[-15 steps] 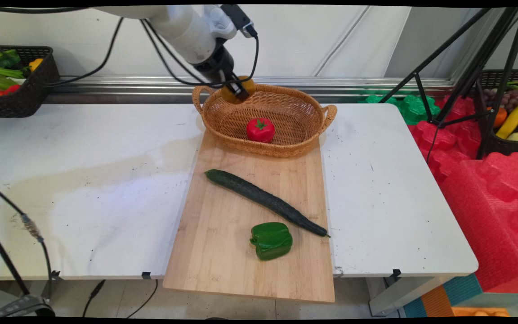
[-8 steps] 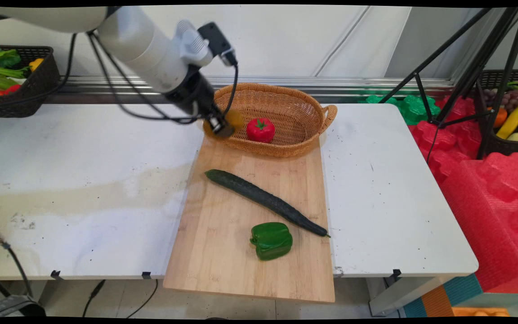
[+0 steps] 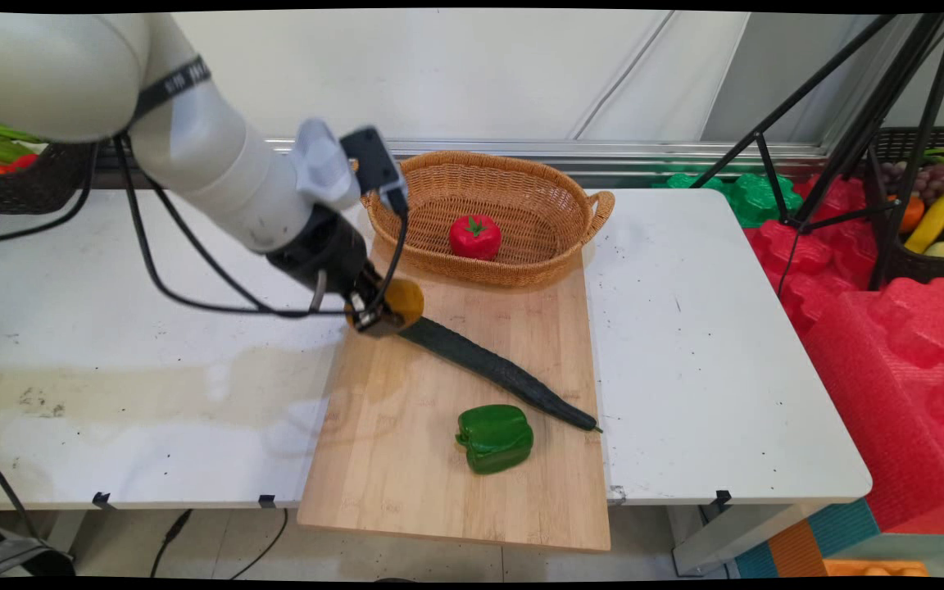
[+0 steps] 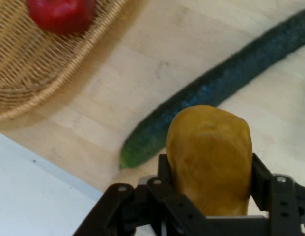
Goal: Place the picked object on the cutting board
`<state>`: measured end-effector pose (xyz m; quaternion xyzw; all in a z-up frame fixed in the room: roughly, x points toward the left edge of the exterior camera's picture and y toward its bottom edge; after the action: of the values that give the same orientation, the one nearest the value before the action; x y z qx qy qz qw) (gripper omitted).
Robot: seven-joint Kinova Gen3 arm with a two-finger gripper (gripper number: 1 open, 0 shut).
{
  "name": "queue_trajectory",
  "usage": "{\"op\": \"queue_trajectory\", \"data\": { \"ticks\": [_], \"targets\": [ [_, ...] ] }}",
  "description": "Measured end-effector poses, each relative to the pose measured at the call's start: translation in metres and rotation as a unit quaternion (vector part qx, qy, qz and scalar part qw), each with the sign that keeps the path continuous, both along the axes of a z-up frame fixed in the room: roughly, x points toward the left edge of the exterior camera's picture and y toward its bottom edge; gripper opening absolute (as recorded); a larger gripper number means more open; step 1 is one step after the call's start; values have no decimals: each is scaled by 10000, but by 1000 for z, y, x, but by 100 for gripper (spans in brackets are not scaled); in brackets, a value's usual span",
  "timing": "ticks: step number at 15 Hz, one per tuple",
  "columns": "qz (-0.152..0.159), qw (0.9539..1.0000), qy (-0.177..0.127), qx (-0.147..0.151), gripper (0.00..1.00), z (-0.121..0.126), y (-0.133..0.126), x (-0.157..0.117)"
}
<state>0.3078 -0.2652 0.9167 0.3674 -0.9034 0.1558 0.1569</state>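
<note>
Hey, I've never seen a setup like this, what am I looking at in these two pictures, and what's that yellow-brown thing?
The white machine is a robot arm with a black two-finger gripper. The main view comes from a fixed camera above the table's near side; the hand view comes from a camera on the arm's hand, looking along its fingers. On the table lies a wooden cutting board with a cucumber and a green bell pepper on it. A wicker basket at the board's far end holds a red tomato. The yellow-brown thing looks like a potato, clamped between the fingers just above the cucumber's end.
</note>
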Motion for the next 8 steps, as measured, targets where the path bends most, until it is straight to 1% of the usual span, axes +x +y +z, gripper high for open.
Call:
{"op": "queue_trajectory", "data": {
  "ticks": [3,8],
  "targets": [
    [-77,9999,-69,138,0,-19,10,-5],
    [-236,9992,-151,297,0,-51,16,-14]
  ]
}}
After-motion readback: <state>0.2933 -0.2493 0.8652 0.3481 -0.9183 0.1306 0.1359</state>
